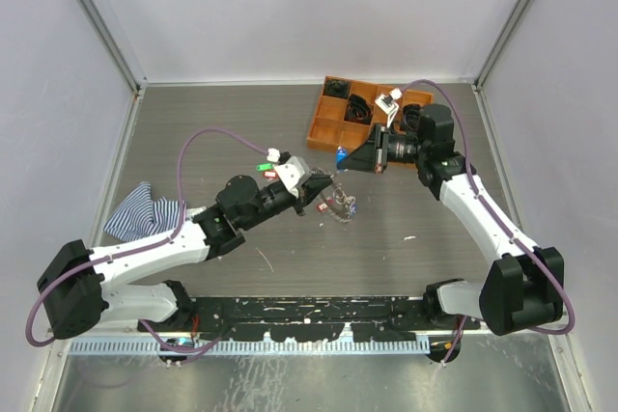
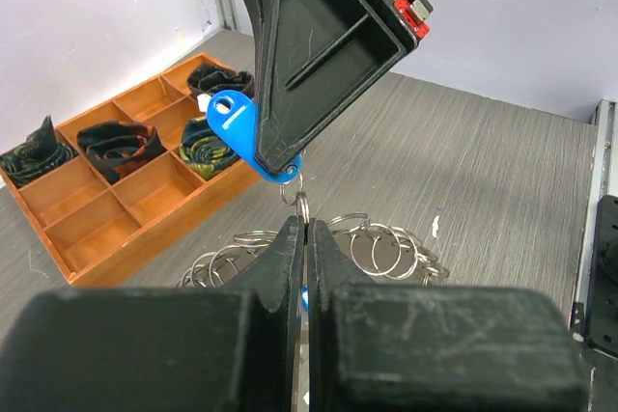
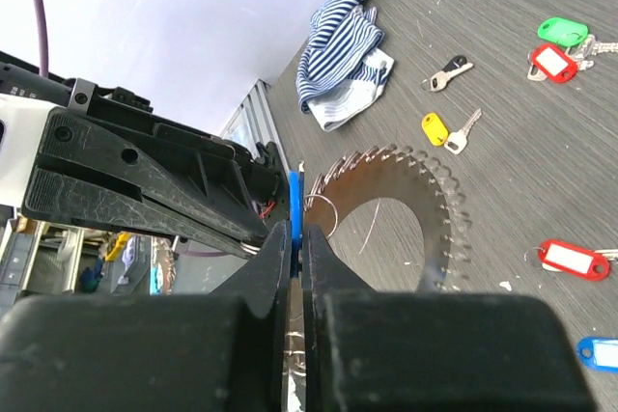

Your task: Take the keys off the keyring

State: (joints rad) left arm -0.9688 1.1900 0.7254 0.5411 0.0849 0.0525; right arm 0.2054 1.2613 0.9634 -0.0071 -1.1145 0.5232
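Note:
The keyring (image 1: pixel 340 207), a loop of thin grey metal fringed with small links, hangs above the table from my two grippers; it also shows in the left wrist view (image 2: pixel 386 243) and the right wrist view (image 3: pixel 425 209). My right gripper (image 1: pixel 346 156) is shut on the blue tag (image 2: pixel 237 132) of one key and holds it above the keyring. My left gripper (image 1: pixel 314 180) is shut on the small silver ring (image 2: pixel 301 205) that hangs from that tag. Loose keys lie on the table in the right wrist view: a yellow one (image 3: pixel 436 128), a green one (image 3: pixel 560 28), two red ones (image 3: pixel 550 62), a blue one (image 3: pixel 599 352).
An orange compartment tray (image 1: pixel 323 123) with black coiled bundles stands at the back right, close behind my right gripper. A striped blue-white cloth (image 1: pixel 145 211) lies at the left beside my left arm. The cage walls enclose the table.

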